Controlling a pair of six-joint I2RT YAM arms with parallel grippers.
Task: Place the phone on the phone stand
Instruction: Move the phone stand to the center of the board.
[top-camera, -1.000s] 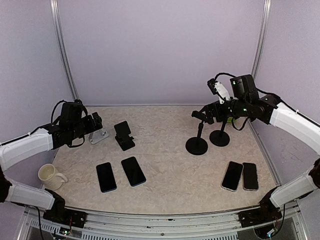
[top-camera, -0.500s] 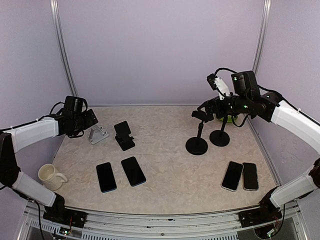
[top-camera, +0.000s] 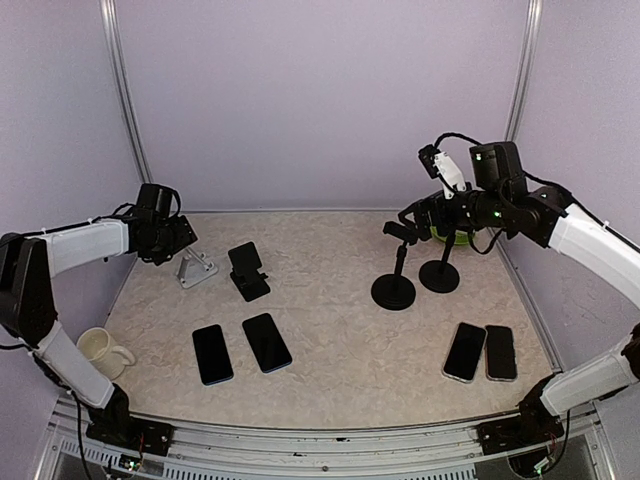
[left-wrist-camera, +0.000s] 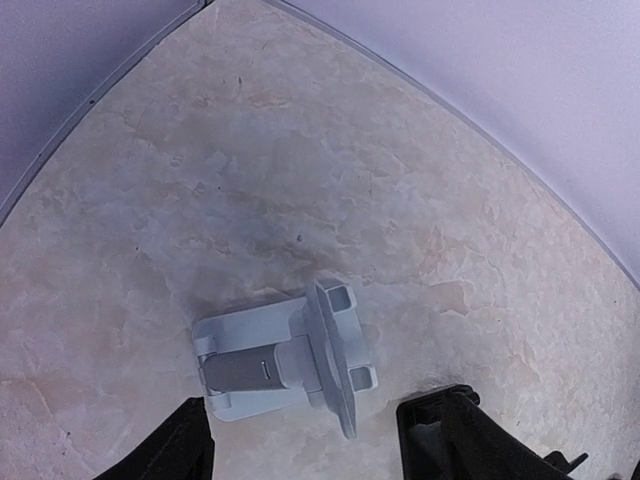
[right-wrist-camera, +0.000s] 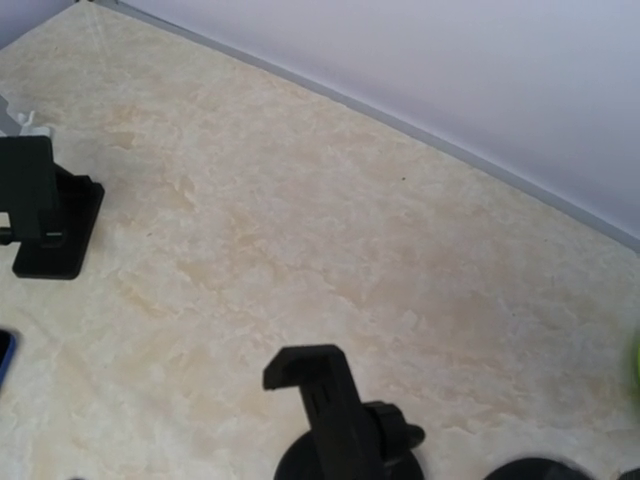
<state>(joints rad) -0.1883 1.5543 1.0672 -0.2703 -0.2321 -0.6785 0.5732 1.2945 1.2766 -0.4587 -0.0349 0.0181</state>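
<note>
As both arms hung above the surface (top-camera: 340, 320), four phones were counted, all flat near its front edge: phone 1 (top-camera: 213, 354) and phone 2 (top-camera: 267, 342) left of centre, phone 3 (top-camera: 465, 351) and phone 4 (top-camera: 500, 352) side by side toward the right front corner. Four stands: grey stand (top-camera: 196, 269), black folding stand (top-camera: 247, 271), pole stand A (top-camera: 394, 285), pole stand B (top-camera: 440, 272). One mug (top-camera: 100, 350). Left hand (top-camera: 178, 236) hovered over the grey stand, fingers apart, empty; phone 1 lay well apart, frontward. Right hand (top-camera: 415, 222), wide open and empty, hung above pole stand A. Since a second earlier, left hand had retreated toward the left back corner; phones unmoved.
</note>
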